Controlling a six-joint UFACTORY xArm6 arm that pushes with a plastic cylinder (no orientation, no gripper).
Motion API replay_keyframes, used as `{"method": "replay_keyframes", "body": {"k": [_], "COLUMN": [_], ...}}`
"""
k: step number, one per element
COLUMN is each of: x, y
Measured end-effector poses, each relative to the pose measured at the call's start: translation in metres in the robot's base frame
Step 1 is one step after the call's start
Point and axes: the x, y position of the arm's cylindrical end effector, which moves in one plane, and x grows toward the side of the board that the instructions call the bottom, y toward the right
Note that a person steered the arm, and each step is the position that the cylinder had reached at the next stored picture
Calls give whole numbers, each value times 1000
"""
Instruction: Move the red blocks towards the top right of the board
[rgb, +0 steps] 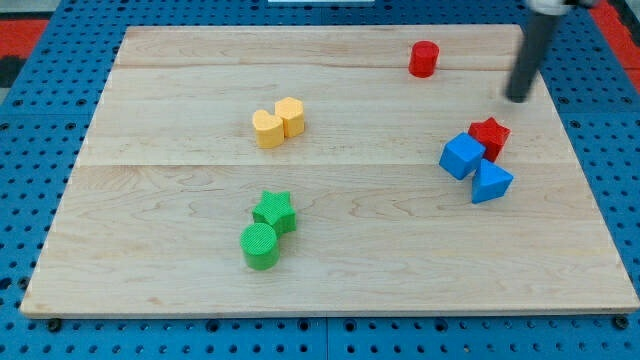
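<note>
Toward two o'clock on the board (150, 120), my tip (518, 99) moves fast over the wood, touching nothing; I carry no claw, only a bare rod, so nothing is held. Of the task's things, the red cylinder (424, 59) stands near the top edge at about ten o'clock from my tip, and the red star (490, 134) lies at about seven o'clock from it, pressed against the blue cube (462, 156) with the blue triangular block (490, 183) just below. To do this well, I judge I should circle round to the star's seven o'clock side, slip between it and the blue pair, and push toward one o'clock without dragging them along.
</note>
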Motion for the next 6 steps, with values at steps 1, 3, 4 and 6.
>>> {"method": "replay_keyframes", "body": {"k": [1,3,4,6], "x": [75,111,86,-5], "y": [-18,-70,-97,-112]}}
